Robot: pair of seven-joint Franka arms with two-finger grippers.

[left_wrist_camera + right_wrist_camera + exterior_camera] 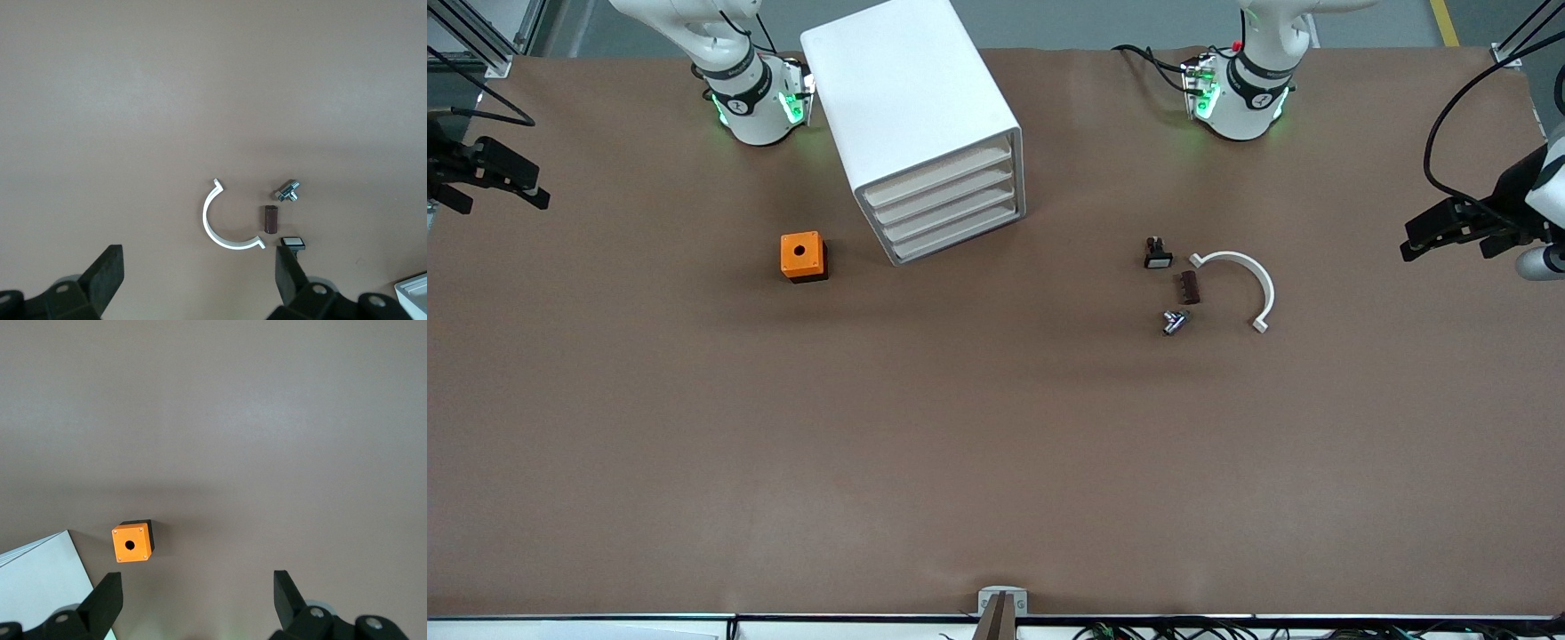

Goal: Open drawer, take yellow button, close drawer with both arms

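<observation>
The white cabinet stands between the two arm bases, its front turned toward the front camera. Its topmost drawer is shut, as are the three below it. The button is hidden. My left gripper hangs open and empty over the left arm's end of the table; the left wrist view shows its fingers wide apart above the table. My right gripper hangs open and empty over the right arm's end; in the right wrist view it is spread above the table near the cabinet's corner.
An orange cube with a hole sits beside the cabinet toward the right arm's end. Toward the left arm's end lie a black part with a white face, a brown block, a metal fitting and a white half-ring.
</observation>
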